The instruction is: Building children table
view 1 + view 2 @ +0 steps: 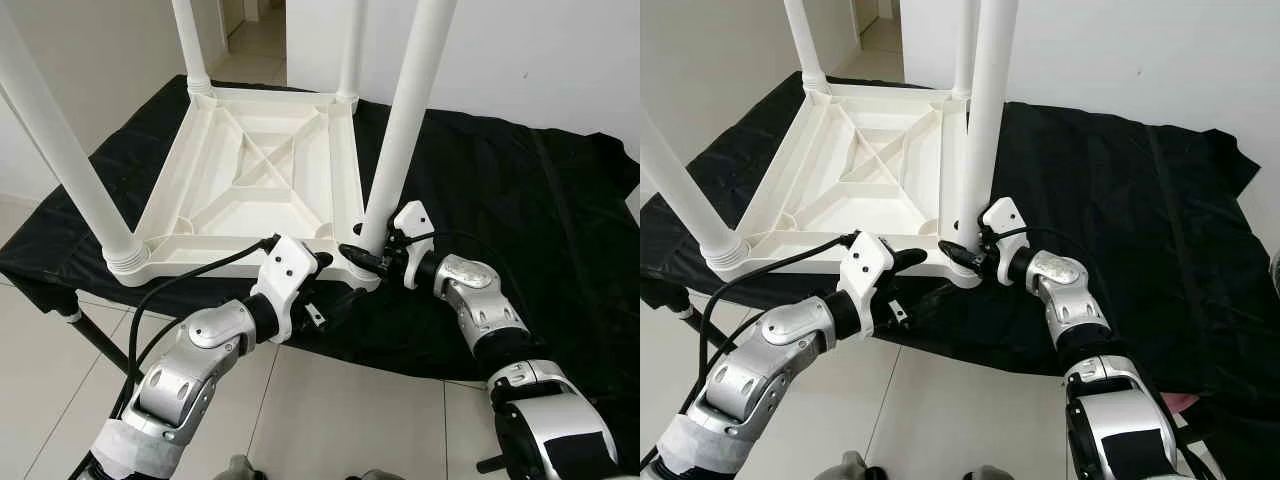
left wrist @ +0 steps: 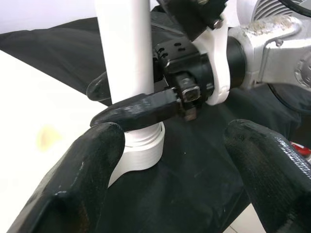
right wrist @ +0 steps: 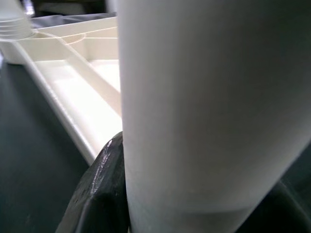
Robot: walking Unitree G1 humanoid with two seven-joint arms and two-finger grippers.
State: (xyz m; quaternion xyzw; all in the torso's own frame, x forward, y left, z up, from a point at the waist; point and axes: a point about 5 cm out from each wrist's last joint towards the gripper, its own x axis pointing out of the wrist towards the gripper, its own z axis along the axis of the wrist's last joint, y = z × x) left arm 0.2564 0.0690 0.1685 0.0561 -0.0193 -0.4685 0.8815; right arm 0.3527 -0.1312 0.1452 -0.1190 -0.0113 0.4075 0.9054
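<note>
The right tool (image 1: 362, 251) is clamped on the base of a white round plastic table leg (image 1: 405, 120), one black finger (image 2: 138, 110) on each side of the tube just above its ribbed collar. That leg stands upright in the corner socket of an upside-down white plastic children's table top (image 1: 250, 175) with criss-cross ribbing on its underside. The left tool (image 1: 318, 268) sits just beside the same corner, at the table top's near edge, its two thick black fingers spread apart and holding nothing; from its wrist camera the leg's collar and the right tool appear between them. Three more white legs rise from the other corners of the table top: one at the near left (image 1: 55, 140) and two at the far side (image 1: 190, 45). The table top lies on a bench covered with a black cloth (image 1: 520, 200), toward the bench's left end, its near right corner at the bench's near edge. Pale tiled floor (image 1: 350, 410) shows below, and a white wall (image 1: 540, 60) behind.
</note>
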